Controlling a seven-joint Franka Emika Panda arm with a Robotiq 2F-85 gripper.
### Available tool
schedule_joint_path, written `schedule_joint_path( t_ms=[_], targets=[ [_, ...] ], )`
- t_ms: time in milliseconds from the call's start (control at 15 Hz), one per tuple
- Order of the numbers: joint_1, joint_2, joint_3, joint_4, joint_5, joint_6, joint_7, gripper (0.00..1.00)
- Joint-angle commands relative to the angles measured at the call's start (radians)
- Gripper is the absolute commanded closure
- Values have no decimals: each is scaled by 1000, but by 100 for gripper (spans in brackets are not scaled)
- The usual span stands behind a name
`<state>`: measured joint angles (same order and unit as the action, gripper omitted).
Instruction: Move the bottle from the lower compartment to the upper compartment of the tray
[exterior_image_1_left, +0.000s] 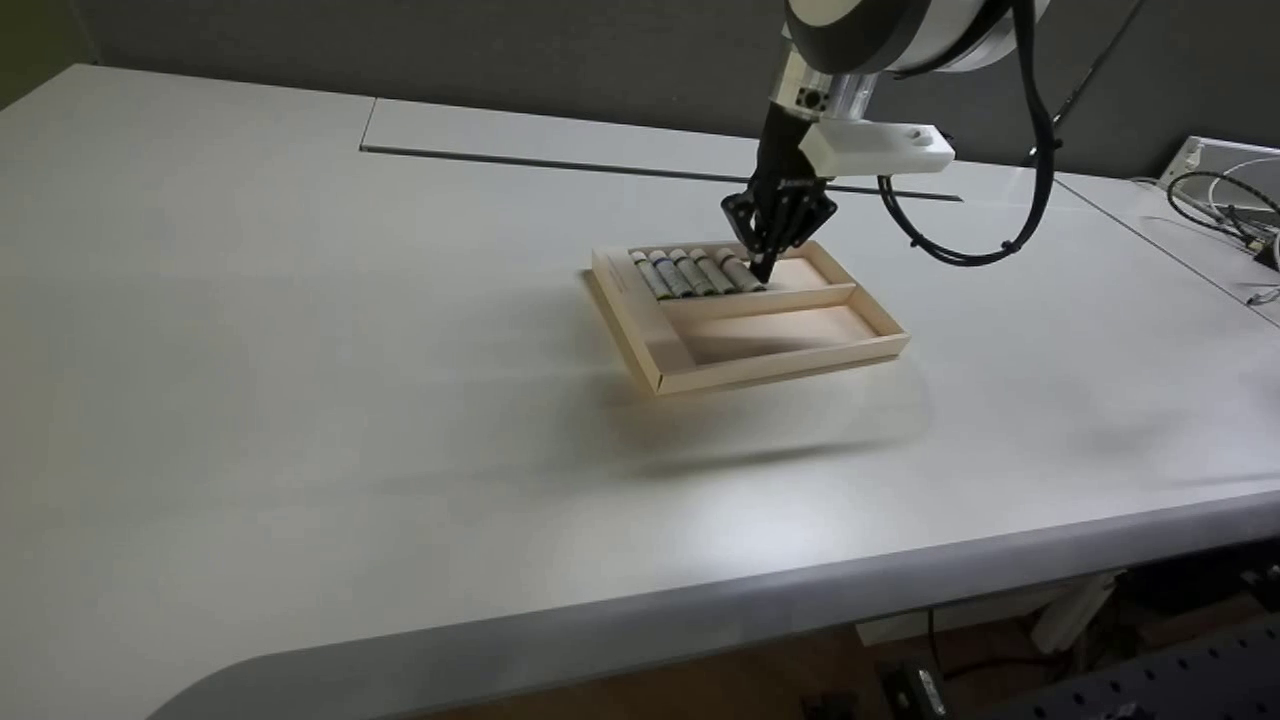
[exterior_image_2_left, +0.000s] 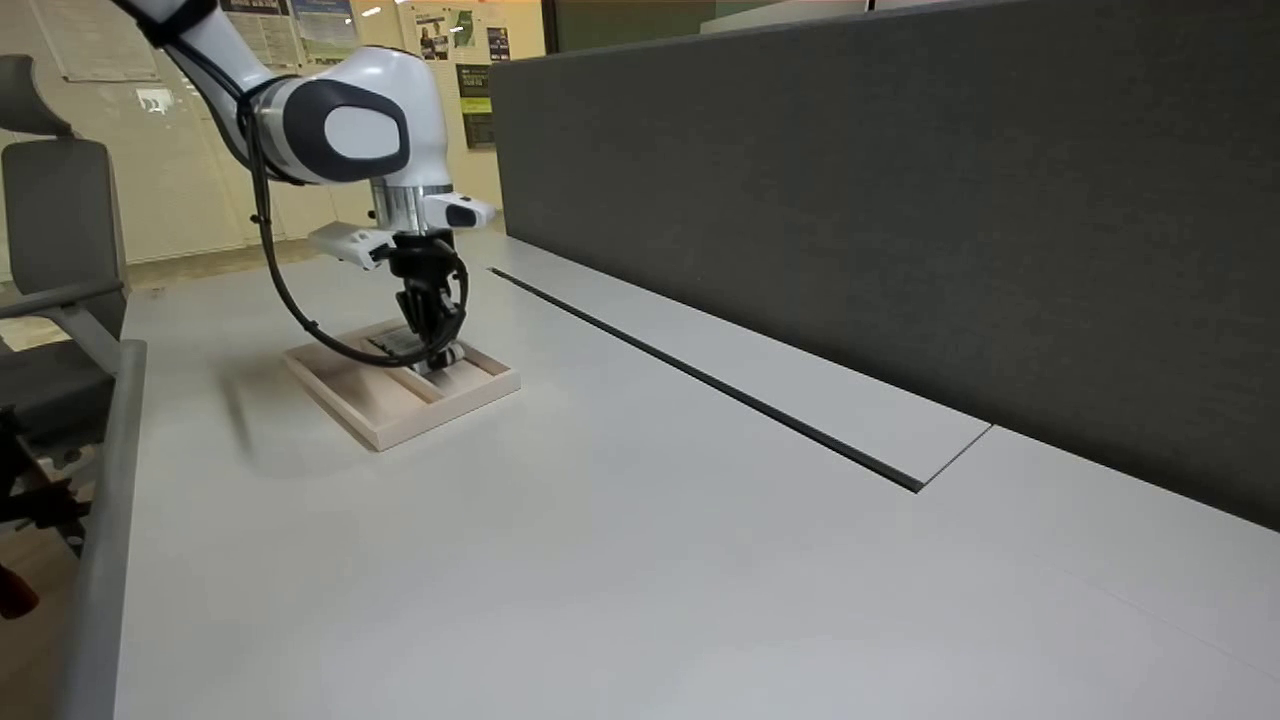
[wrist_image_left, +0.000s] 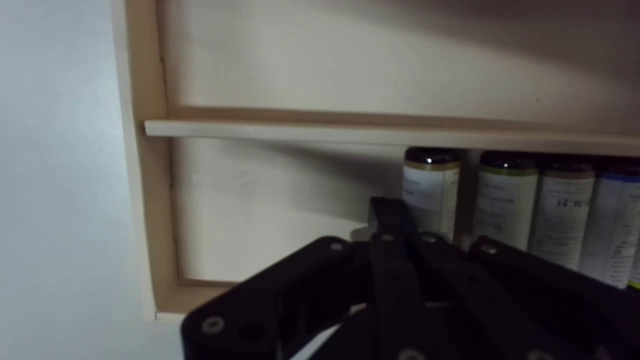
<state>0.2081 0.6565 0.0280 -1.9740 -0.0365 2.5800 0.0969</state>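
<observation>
Beside the dividing slat (wrist_image_left: 300, 134) of the tray (exterior_image_1_left: 785, 366), in the compartment (wrist_image_left: 250, 200) with the row of vials (wrist_image_left: 562, 215), reaches down with the gripper (wrist_image_left: 397, 215) drawn closed. Stands against or just beside the outer flank of the end bottle (wrist_image_left: 431, 187); cannot tell which. Crosswise to the slat, dark end nearest it: that same bottle, slightly apart from the next vial (wrist_image_left: 505, 205).

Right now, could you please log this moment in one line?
Gripper: at end vial | hold: unclear | visible vials: all in one tray compartment
</observation>
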Motion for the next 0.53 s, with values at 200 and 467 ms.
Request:
schedule_joint_path(
  t_ms=[200,467],
  targets=[
    [-15,-30,39,-5,24,5,6,100],
    [-2,-66,24,-27,10,17,21,100]
  ],
)
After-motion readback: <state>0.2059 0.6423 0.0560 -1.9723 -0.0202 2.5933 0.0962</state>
